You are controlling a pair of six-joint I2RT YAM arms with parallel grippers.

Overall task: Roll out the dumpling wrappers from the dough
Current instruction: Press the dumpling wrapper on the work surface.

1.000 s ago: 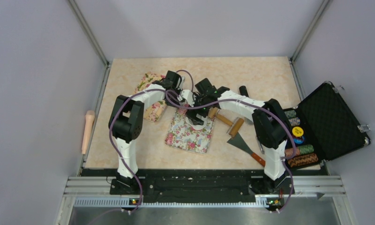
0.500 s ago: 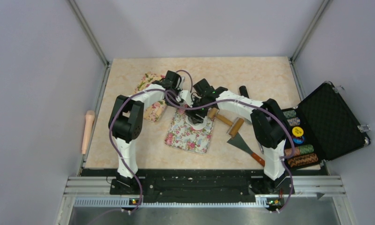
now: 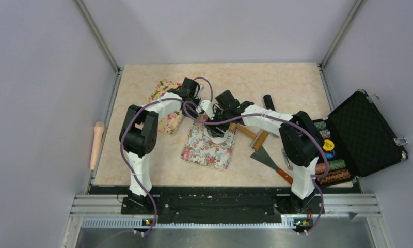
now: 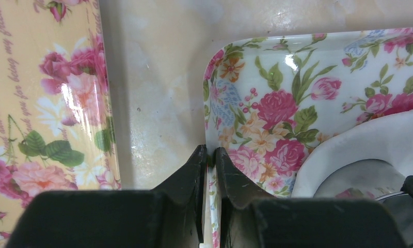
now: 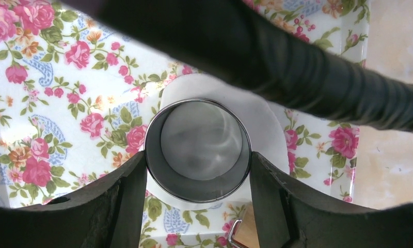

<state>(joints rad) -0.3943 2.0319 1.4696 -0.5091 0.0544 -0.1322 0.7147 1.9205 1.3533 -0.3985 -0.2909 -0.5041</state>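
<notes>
Where the dough point(image 5: 269, 124) lies pressed flat and white on the flowered tray point(image 5: 65, 103), a metal ring cutter point(image 5: 196, 192) stands upright on it. A pale disc the shape of a dumpling wrapper point(image 5: 202, 137) shows inside the ring. Whether that disc is cut free of the sheet around it cannot be told. A margin of dough shows on the far and right sides of the cutter. The right gripper point(image 5: 198, 155) is clamped on the cutter, one black finger pressed against each side of its wall.

From above, dough and cutter sit at the far end of the tray, which lies tilted near the middle of the table point(image 3: 276, 77), between the two arms. The left gripper point(image 4: 208, 155) pinches the raised rim of the tray at its far left corner, its jaws nearly together with only the thin edge between them. Just beside that corner, with a strip of bare table between, lies a second yellow flowered tray point(image 4: 49, 103).

Right of the flowered tray rest a wooden pastry roller point(image 3: 259, 139) and a scraper point(image 3: 266, 159) with a metal blade. Farther right an open black case point(image 3: 364, 134) holds stacks of chips point(image 3: 329, 155). A wooden rolling pin point(image 3: 97, 144) lies off the table's left edge.
</notes>
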